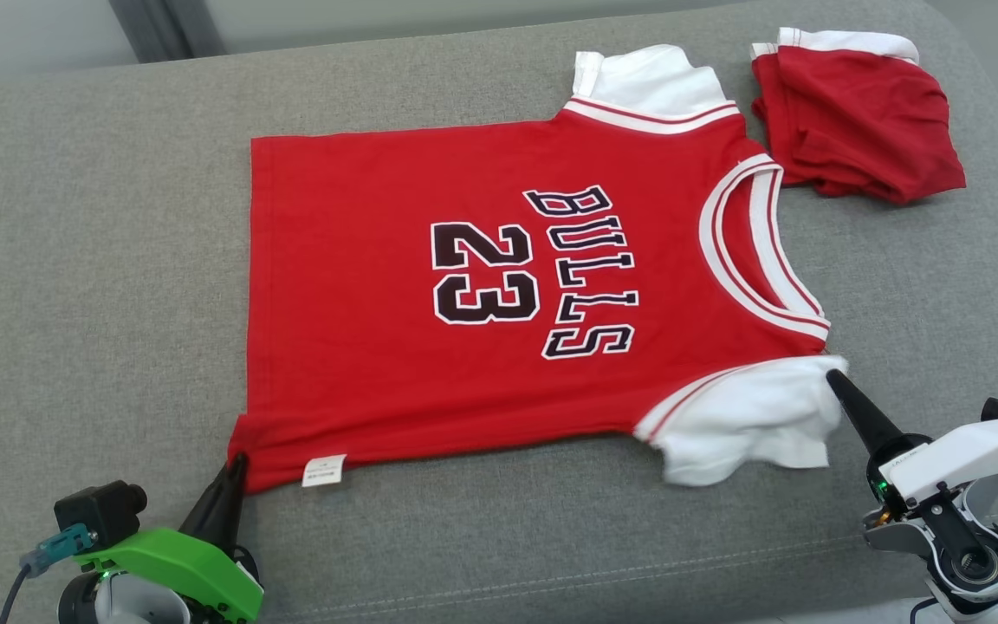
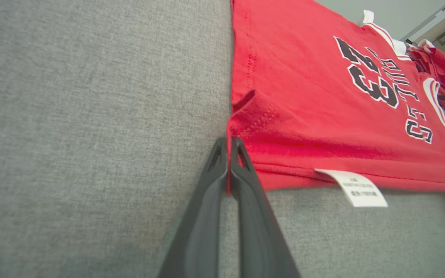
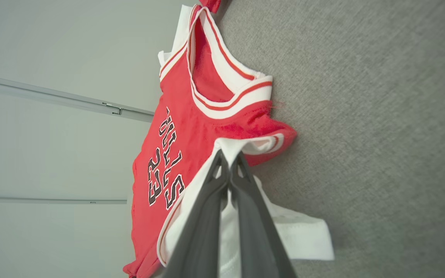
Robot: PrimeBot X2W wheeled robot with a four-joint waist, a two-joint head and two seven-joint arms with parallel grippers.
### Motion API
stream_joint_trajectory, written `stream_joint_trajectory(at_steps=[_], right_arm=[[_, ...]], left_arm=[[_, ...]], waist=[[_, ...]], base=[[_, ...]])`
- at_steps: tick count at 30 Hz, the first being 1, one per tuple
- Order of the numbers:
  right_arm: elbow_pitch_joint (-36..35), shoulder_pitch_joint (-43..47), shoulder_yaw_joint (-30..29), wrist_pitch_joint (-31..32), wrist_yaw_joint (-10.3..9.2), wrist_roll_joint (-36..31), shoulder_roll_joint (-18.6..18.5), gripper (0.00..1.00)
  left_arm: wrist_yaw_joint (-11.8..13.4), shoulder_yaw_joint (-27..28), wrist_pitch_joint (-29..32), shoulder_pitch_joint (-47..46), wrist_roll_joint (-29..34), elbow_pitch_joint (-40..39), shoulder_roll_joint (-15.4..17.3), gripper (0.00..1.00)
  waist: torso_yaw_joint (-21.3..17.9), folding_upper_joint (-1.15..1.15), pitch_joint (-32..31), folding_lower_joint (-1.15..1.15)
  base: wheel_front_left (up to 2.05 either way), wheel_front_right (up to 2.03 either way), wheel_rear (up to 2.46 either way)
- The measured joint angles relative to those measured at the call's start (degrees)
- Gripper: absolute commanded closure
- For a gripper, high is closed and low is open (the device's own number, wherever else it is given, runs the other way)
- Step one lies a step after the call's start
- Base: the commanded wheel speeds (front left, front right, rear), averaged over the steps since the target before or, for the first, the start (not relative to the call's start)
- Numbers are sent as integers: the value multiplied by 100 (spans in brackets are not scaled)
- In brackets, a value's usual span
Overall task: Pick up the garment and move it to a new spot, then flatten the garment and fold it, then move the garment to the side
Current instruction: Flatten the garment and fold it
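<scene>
One red jersey (image 1: 378, 347): "BULLS 23"

Head camera high, two wrist cameras low.
My head camera looks forward and down from well above the grey cushion (image 1: 74, 260), taking in the whole jersey (image 1: 464, 286), with the left hand (image 1: 237, 461) at 7 o'clock and the right hand (image 1: 832, 377) at 4 o'clock. The left wrist camera sits close and low at the hem corner, looking along its fingers (image 2: 203, 216) toward the collar. The right wrist camera, equally near, is rolled sideways at the sleeve. All three share the printed chest.
</scene>
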Motion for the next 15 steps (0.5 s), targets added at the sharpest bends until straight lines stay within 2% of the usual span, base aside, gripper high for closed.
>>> stream_joint_trajectory(at_steps=[1,9,15], right_arm=[[43,-9,5,-49,0,-44,5,0],[235,-110,47,-234,9,-226,64,0],[250,-110,-63,-553,40,-348,45,0]], left_arm=[[0,0,-1,-21,7,30,-11,0],[1,2,-67,-40,263,232,0,0],[23,87,-92,-41,524,69,152,0]], waist=[[7,0,1,0],[33,0,-32,0],[-5,0,-124,0]], base=[[0,0,0],[0,0,0],[0,0,0]])
